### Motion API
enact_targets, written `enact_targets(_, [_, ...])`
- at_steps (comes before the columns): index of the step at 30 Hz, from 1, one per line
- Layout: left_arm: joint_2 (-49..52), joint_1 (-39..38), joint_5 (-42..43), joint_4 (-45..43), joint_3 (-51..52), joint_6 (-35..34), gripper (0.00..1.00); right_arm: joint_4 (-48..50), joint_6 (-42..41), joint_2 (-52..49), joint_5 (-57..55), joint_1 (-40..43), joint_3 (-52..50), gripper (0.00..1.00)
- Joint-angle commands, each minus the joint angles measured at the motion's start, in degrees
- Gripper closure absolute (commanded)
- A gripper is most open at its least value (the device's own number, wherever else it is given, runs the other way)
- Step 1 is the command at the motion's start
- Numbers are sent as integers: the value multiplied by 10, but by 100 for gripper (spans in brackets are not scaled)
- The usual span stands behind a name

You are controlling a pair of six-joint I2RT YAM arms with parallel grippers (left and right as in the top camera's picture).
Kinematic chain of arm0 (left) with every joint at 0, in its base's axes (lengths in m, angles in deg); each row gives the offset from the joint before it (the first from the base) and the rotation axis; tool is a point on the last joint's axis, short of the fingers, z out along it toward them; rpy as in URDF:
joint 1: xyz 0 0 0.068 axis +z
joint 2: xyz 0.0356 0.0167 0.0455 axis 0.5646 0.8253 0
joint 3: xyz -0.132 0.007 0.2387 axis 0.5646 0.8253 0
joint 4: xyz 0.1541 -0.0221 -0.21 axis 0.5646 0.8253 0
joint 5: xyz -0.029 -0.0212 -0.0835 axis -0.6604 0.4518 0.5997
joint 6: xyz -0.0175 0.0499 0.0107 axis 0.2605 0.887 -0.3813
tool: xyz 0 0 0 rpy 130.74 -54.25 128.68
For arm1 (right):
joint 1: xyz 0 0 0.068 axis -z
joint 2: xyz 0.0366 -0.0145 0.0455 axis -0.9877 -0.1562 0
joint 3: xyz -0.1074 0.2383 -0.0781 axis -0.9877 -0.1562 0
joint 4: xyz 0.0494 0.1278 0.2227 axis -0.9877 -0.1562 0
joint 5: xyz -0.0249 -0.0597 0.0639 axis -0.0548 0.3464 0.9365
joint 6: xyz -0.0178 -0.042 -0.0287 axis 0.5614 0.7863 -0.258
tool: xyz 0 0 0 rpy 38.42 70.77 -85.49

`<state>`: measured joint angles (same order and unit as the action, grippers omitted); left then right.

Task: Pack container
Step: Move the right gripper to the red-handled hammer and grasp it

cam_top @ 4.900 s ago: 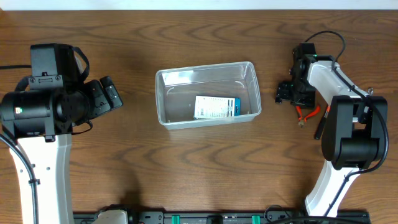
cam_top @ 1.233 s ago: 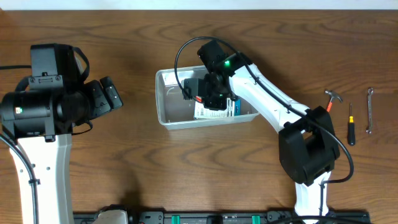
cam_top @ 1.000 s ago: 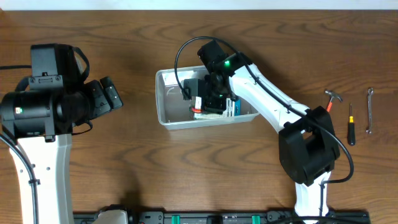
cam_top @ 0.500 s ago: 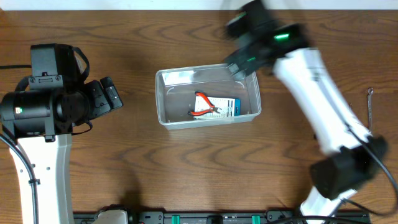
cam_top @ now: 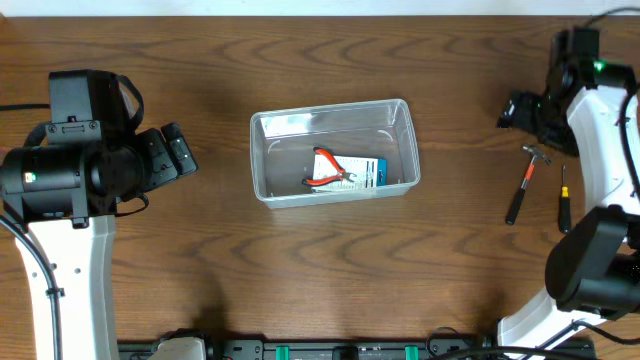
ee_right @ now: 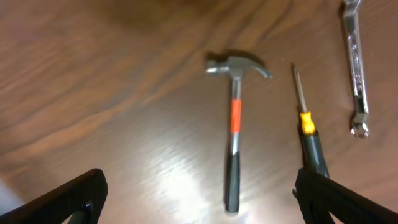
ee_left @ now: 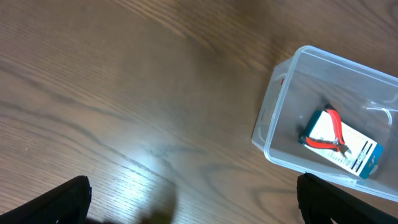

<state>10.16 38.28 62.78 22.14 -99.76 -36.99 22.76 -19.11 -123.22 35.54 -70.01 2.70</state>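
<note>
between picks: pliers (cam_top: 328, 170) packed, hammer (ee_right: 233, 140) likely next
the container (cam_top: 285, 165) sits mid-table, with the red pliers on a white-and-blue box (cam_top: 365, 176) inside. the right gripper (ee_right: 199, 202) hangs wide open and empty above the hammer, with a screwdriver (ee_right: 309, 140) and wrench (ee_right: 353, 68) to the hammer's right. next it likely needs to drop, straddle the handle and close. the left gripper (ee_left: 196, 205), also wide and empty, sits left of the container.

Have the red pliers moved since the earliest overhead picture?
Yes. The red pliers moved left, from the right side of the table into the container, where they now lie on the white-and-blue box.
</note>
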Motion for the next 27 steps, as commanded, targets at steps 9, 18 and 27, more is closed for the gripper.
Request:
enact_targets(9, [1,-1,-6,0,3,10,2,87,54,-5,43,78,-78,1])
enact_targets(18, [1,-1,-6,0,3,10,2,96,56,-71,52,77,-82,2])
enact_targets(27, [1,-1,-6,0,3,10,2,130,80,-111,59,78,-82,1])
